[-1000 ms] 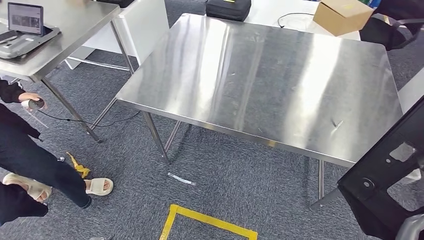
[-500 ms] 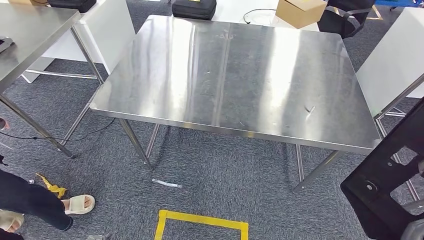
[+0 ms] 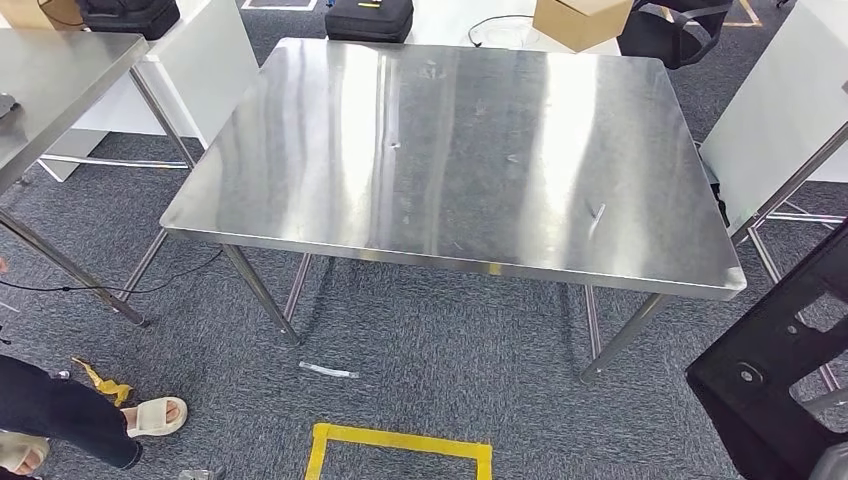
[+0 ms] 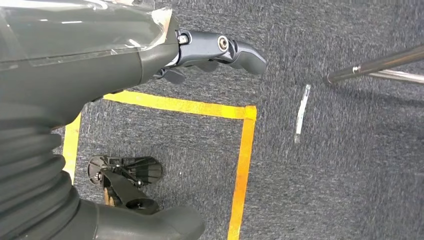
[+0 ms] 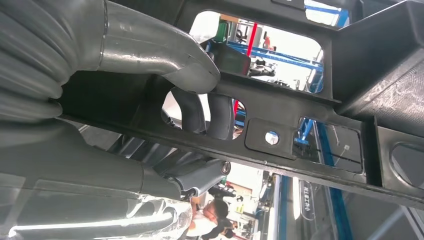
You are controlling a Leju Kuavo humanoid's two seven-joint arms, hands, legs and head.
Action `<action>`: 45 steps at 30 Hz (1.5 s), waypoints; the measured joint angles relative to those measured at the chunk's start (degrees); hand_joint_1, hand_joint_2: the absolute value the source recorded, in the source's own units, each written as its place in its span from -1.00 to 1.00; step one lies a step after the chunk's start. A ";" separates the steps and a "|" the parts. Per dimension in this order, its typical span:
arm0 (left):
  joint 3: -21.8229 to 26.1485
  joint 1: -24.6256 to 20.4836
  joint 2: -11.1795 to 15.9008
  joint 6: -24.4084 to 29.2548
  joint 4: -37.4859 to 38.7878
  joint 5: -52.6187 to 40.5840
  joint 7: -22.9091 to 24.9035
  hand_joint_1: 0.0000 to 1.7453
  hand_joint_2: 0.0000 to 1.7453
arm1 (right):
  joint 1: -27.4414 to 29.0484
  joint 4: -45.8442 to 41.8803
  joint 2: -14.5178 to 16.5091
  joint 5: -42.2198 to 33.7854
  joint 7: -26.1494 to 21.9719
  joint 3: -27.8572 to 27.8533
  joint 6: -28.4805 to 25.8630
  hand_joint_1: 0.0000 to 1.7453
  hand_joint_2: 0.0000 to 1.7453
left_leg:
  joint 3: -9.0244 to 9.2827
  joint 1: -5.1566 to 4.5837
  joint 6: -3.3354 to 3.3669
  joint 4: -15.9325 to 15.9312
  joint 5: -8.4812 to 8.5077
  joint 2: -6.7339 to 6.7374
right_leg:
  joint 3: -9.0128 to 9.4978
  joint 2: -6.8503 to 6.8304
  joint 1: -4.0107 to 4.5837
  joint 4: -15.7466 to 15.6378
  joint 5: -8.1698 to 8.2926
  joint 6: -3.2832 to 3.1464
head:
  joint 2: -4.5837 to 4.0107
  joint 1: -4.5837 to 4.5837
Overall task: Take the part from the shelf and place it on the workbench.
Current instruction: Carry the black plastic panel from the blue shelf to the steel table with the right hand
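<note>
1. Stainless steel forms the top of the workbench, which stands ahead of the robot on grey carpet, its surface bare and streaked with reflections.
2. The black plastic part, a flat moulded panel with cut-out windows, sits at the lower right of the head view, off the bench and beside its near right corner, above the floor.
3. The right hand grips that part: the thick grey thumb lies over one face while dark fingers hook through an opening in the panel.
4. The left hand holds nothing; its dark fingers are stretched out loosely above the carpet.
5. A yellow tape square marks the floor just in front of the bench, and a small pale strip lies between the tape and the bench legs.
6. A person's leg and a pale sandal show at the lower left.
7. A cardboard box and a black case rest beyond the far edge of the bench, and a second steel table stands to the left.
</note>
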 joint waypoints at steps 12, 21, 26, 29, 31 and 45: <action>0.10 -0.10 -0.08 -0.62 -0.12 -1.11 0.10 -1.00 1.00 | -0.30 0.03 0.45 2.49 -0.37 -1.32 -0.34 1.00 1.00 | 0.23 -0.09 -1.18 -0.61 0.17 -0.02 | 0.29 -0.03 -0.27 -0.83 0.42 0.10 | 0.00 -0.03; 0.14 -0.27 -0.29 -0.62 -0.07 -1.25 0.03 -1.00 1.00 | -0.37 0.55 0.26 2.83 -0.24 -1.43 -0.34 1.00 1.00 | 2.29 1.77 -1.31 -4.06 1.50 0.09 | -5.79 0.13 -1.80 10.13 -2.47 2.60 | 0.00 0.23; 0.42 -0.25 0.04 -0.63 -0.12 -1.19 -0.05 -1.00 1.00 | -0.48 1.04 0.21 3.07 0.05 -1.37 -0.34 1.00 1.00 | 1.77 2.30 -4.53 -1.39 -0.96 -0.02 | -0.97 0.38 -2.55 0.84 0.02 2.39 | 0.00 0.52; 0.40 -0.45 -0.08 -0.64 -0.14 -1.14 -0.08 -1.00 1.00 | -0.41 1.09 0.20 3.17 0.10 -1.38 -0.34 1.00 1.00 | 1.59 2.87 -4.95 -0.17 -2.08 -0.21 | -0.91 0.67 -2.13 1.50 -0.66 0.35 | 0.00 -0.03; 0.38 -0.56 -0.12 -0.65 -0.14 -1.15 -0.08 -1.00 1.00 | -0.44 1.09 0.21 3.19 0.11 -1.39 -0.34 1.00 1.00 | -1.54 2.73 -4.57 5.91 -5.07 -0.75 | -0.67 0.76 -1.71 1.51 -0.93 -0.49 | 0.00 -0.32; 0.84 -0.14 -0.03 -0.55 -0.09 -1.14 -0.11 -1.00 1.00 | -0.51 1.39 -0.10 3.36 0.28 -1.23 -0.43 1.00 1.00 | -2.30 -1.21 1.28 0.49 1.02 -1.62 | 0.81 1.26 0.63 4.44 -3.26 -0.29 | 0.00 -0.55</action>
